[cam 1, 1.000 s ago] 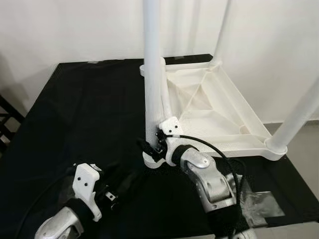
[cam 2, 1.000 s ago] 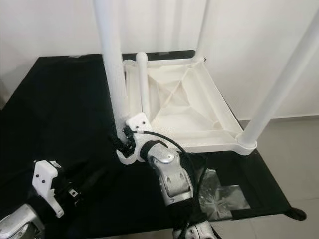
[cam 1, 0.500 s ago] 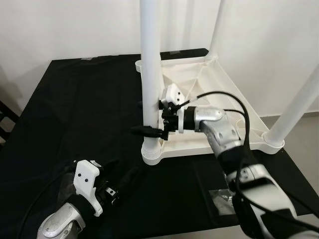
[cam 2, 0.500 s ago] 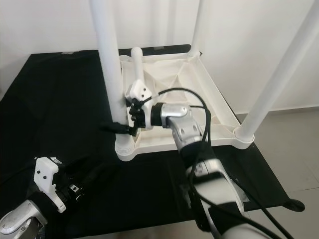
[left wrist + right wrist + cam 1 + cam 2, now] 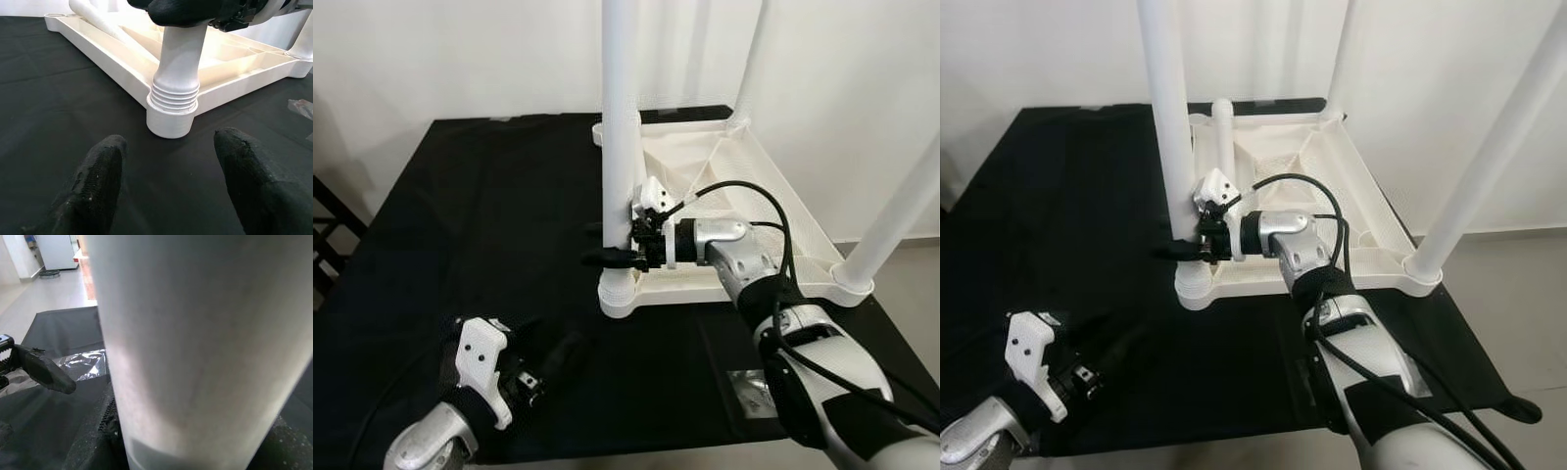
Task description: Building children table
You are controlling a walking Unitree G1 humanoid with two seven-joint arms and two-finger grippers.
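Note:
The white children's table (image 5: 773, 235) lies upside down on a black cloth. Three legs stand up from its corners; the near-left leg (image 5: 619, 127) sits in its ribbed socket (image 5: 173, 105). My right gripper (image 5: 612, 257) is shut on this leg a little above the socket, one black finger on each side, and the leg (image 5: 195, 333) looms close in the right wrist view. A loose leg (image 5: 1224, 137) lies slanted inside the tabletop at the back left. My left gripper (image 5: 171, 147) hangs open low over the cloth, pointing at the socket from the front, a short way off.
The black cloth (image 5: 480, 225) spreads wide to the left of the table. A crumpled piece of clear plastic (image 5: 752, 384) lies near the front right. White walls stand behind. Grey floor (image 5: 1518, 294) shows past the right edge, and a dark frame (image 5: 328, 245) at the far left.
My right gripper has moved from the leg's base to a little above the socket, its arm now reaching in from the right. The view barely shifted. The left gripper has stayed low and open.

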